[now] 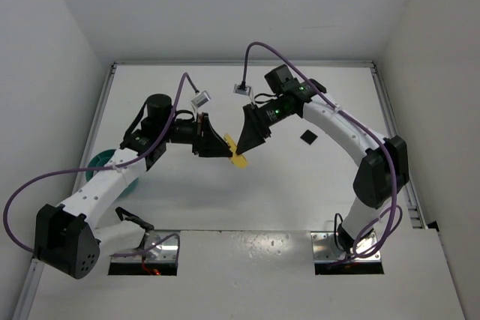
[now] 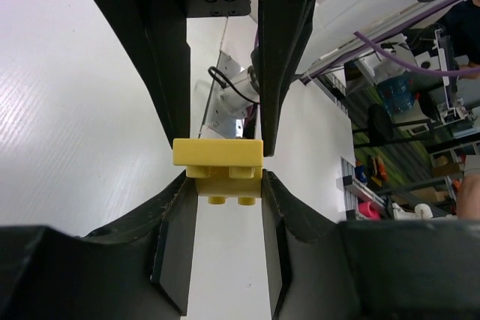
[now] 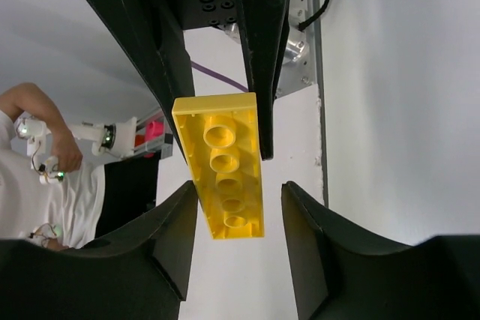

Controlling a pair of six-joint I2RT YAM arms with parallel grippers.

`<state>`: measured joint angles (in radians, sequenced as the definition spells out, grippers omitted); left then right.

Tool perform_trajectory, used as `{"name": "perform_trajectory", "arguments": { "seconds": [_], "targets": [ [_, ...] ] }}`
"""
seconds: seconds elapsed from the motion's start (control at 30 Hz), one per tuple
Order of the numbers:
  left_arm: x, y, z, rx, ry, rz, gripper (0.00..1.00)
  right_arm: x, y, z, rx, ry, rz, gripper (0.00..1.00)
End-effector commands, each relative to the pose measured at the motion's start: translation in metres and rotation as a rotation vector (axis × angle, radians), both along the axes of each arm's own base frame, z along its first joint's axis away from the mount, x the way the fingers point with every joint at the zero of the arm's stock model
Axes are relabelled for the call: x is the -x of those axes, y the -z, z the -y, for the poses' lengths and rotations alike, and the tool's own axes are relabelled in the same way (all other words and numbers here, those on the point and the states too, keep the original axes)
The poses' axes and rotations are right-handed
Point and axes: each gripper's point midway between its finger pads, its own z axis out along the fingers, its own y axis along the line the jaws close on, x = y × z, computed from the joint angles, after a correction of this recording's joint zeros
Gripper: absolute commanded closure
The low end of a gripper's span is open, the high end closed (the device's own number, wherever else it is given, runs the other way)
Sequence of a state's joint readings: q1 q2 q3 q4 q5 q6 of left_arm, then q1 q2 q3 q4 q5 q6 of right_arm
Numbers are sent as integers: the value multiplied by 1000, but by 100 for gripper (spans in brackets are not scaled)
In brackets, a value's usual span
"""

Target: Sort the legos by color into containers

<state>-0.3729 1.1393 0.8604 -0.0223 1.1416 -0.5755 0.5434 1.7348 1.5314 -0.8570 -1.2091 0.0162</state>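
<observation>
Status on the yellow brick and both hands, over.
Left hand shut on yellow brick. Right hand open, straddling its other end. Teal bowl partly hidden under left arm.

Glossy yellow plastic brick [image 3: 225, 166], matt black fingers [image 3: 172, 237], smooth white table [image 1: 225, 200]

Left arm [image 1: 112, 181] hides most of teal bowl [image 1: 97, 160].
</observation>
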Motion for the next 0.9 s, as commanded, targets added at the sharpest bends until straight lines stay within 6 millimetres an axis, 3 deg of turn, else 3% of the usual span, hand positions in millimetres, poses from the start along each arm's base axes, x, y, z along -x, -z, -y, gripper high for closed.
{"name": "perform_trajectory", "arguments": {
  "seconds": [0.0,0.2,0.37,0.4,0.43,0.5,0.73,0.87],
  "targets": [
    [11,-11,-1,23,37,56,84,-4,-14,0,-32,14,55,51],
    [11,-10,-1,22,38,65,84,-1,-18,0,-64,-9,57,72],
    [11,-10,-1,22,38,65,84,5,-16,0,-60,-26,58,69],
    [10,-8,0,19,38,57,84,5,-15,0,-59,-29,62,72],
    [10,-8,0,19,38,57,84,5,-15,0,-59,-30,62,86],
    [10,-7,0,16,38,48,84,7,-17,0,-67,-35,57,94],
    [18,6,-8,-23,24,54,85,-5,-19,9,-44,17,119,99],
    [18,14,-21,-52,-25,53,87,-28,-17,22,-18,93,147,100]
  ]
}}
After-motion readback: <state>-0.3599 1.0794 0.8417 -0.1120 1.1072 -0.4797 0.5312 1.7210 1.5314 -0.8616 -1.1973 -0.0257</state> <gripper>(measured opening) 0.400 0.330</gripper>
